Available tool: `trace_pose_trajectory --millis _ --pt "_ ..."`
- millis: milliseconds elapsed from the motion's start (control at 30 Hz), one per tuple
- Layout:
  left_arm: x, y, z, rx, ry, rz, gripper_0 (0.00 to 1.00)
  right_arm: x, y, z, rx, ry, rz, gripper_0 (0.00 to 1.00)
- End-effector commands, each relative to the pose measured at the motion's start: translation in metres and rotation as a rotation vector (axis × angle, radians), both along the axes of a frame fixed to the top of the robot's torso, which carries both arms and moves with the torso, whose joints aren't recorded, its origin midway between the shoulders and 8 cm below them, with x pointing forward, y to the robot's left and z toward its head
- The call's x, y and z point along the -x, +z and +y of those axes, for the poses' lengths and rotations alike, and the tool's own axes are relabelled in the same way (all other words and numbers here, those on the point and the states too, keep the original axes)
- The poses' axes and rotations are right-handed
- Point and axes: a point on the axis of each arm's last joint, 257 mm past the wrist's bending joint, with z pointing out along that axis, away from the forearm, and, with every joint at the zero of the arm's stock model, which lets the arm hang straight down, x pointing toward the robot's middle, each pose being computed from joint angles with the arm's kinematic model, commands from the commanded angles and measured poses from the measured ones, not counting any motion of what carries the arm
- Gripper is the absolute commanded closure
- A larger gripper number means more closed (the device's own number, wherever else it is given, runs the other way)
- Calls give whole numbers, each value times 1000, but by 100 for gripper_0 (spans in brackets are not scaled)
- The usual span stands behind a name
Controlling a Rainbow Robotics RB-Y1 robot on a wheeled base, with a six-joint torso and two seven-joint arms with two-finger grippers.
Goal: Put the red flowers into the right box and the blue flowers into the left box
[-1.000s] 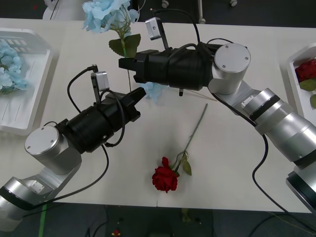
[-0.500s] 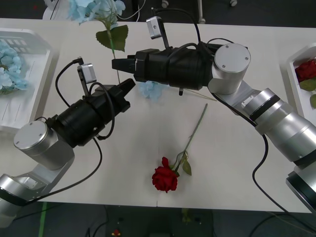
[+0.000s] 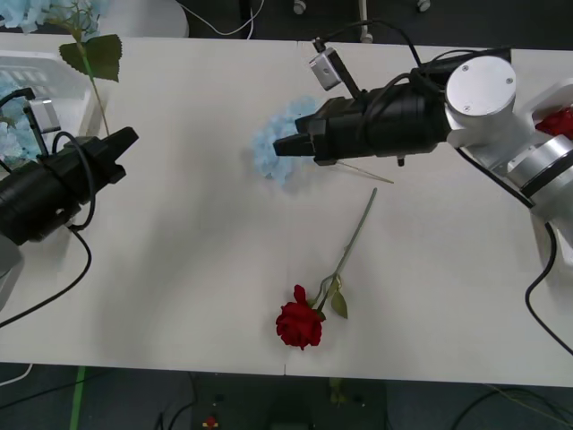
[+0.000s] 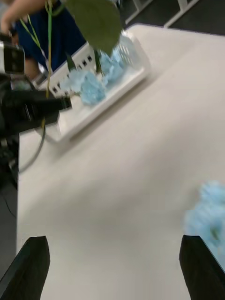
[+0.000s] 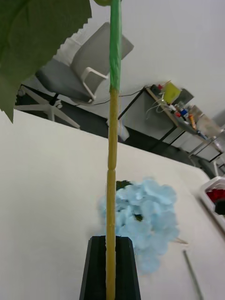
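Your left gripper (image 3: 128, 137) clamps blue flower stem (image 5: 111, 154) upright beside left box (image 3: 63, 67), ready for drop. Right gripper (image 3: 279, 148), jaws apart, hovers over blue cluster (image 3: 273, 148), next pick.

Left claw (image 3: 123, 141) clamped shut at far left, right claw (image 4: 112, 262) spread open mid-table

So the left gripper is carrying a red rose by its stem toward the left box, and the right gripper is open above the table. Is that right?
Not quite. The left gripper is shut on the stem of a blue flower, not a red rose; the front view shows its pale blue bloom. The red rose lies on the table. The rest holds: it is near the left box, and the right gripper is open.
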Motion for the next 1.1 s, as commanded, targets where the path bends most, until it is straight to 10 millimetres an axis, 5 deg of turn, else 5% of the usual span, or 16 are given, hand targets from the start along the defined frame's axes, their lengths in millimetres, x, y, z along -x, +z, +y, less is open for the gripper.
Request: trace_pose_trajectory --millis 33,200,400,533,767,867,1100 --pt "-11 31 55 -67 30 -5 100 6 24 -47 255 88 -211 20" --pt "-7 26 117 -136 99 118 100 27 12 -83 400 153 -197 20" --pt "-4 31 201 -262 276 228 100 29 9 -104 416 89 -93 20" --pt "-3 39 256 -317 428 287 100 27 13 -109 333 -89 138 20" --pt "5 39 338 -471 699 408 100 10 30 -117 35 -660 754 20" --pt "9 33 358 -509 787 461 100 7 31 -120 -112 -871 995 20" --pt "14 9 364 -530 862 574 100 15 22 -136 -366 -1289 1420 20"
